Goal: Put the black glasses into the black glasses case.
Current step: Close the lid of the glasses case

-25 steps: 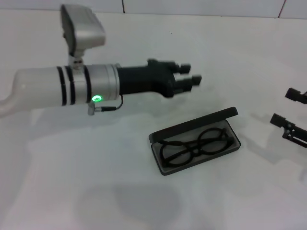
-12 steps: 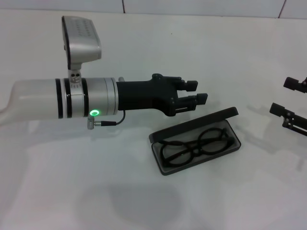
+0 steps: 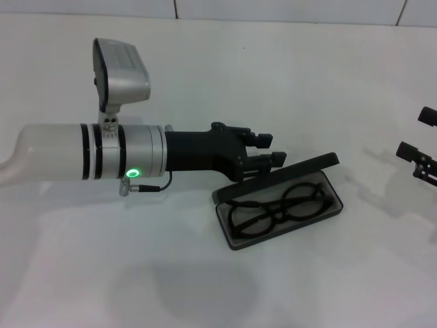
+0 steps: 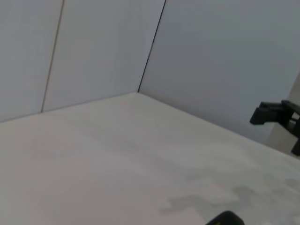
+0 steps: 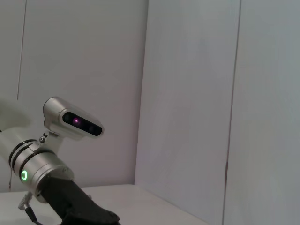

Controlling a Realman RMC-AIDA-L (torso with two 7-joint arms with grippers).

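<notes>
The black glasses [image 3: 276, 205] lie folded open inside the black glasses case [image 3: 231, 236], which rests on the white table in the head view. The case's lid [image 3: 300, 171] stands raised along its far side. My left gripper [image 3: 271, 149] is low just behind the lid's left part, its fingers slightly apart and empty. My right gripper [image 3: 418, 137] is at the right edge, open and empty, well clear of the case. It also shows in the left wrist view [image 4: 276, 115].
The white table [image 3: 205, 61] runs to a white wall at the back. The left arm with its wrist camera [image 3: 121, 72] reaches in from the left; it also shows in the right wrist view [image 5: 47, 173].
My left gripper has come down and nearer, from above the table to just behind the case's lid. My right gripper has drawn back to the right. Glasses and case have not moved.
</notes>
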